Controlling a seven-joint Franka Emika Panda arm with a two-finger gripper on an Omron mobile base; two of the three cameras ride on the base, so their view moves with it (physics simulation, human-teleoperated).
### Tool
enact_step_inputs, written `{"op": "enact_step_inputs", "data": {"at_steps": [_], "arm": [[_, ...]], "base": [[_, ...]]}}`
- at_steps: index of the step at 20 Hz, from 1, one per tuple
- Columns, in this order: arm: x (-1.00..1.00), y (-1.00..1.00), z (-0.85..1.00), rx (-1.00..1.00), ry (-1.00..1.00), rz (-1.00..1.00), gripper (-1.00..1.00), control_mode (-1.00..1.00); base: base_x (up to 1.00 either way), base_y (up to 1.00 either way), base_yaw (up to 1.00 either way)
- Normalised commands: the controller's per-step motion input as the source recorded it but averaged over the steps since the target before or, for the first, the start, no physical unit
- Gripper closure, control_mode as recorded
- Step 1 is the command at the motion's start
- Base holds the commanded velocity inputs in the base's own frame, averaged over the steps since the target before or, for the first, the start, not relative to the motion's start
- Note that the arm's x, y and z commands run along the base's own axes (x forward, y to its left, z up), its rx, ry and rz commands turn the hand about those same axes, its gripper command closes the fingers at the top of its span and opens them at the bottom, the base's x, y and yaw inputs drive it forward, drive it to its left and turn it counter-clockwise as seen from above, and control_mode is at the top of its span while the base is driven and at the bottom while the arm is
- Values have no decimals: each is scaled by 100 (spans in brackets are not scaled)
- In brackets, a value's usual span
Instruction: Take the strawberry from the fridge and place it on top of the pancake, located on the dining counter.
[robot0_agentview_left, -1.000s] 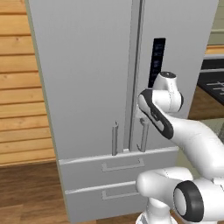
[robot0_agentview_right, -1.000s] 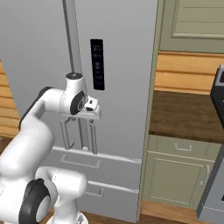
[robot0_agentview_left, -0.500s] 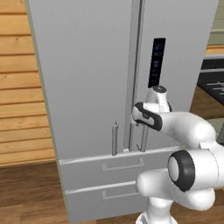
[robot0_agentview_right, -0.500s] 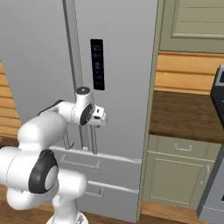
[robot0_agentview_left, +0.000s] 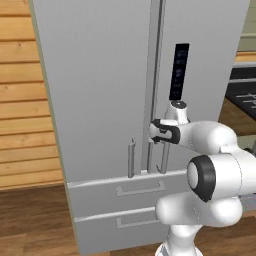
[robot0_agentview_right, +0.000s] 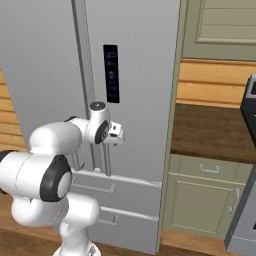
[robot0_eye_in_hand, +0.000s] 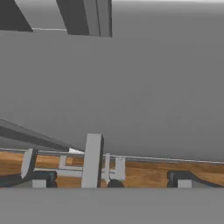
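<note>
Gripper standing wide open at the closed fridge doors.

Left base view: the fridge (robot0_agentview_left: 110, 100) is sitting shut, both lower drawers closed; the gripper (robot0_agentview_left: 156, 133) is hovering level with the vertical bar handles (robot0_agentview_left: 131, 159), close to the right-hand handle, contact not determinable. Right base view: the gripper (robot0_agentview_right: 118, 135) is pointing down beside the door handle (robot0_agentview_right: 106, 160), below the dark control panel (robot0_agentview_right: 111, 74); green cabinets (robot0_agentview_right: 210, 200) are standing to the right. Hand view: the fingertips (robot0_eye_in_hand: 39, 179) are sitting far apart, holding nothing, with a handle bar (robot0_eye_in_hand: 92, 159) lying between them against the grey door.
</note>
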Motion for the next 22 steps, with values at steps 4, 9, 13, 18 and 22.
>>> {"op": "enact_step_inputs", "data": {"at_steps": [4, 9, 13, 18, 22], "arm": [[-19, 0, -87, -12, -6, 1, 100, -100], [-62, -2, -39, -3, -25, 0, 100, -100], [-83, -12, -21, 3, -18, 8, 100, -100], [-96, -36, -2, 5, -6, 8, 100, -100], [-76, -64, 2, 5, -5, 8, 100, -100]], "base": [[0, 0, 0], [0, 0, 0], [0, 0, 0], [0, 0, 0], [0, 0, 0]]}}
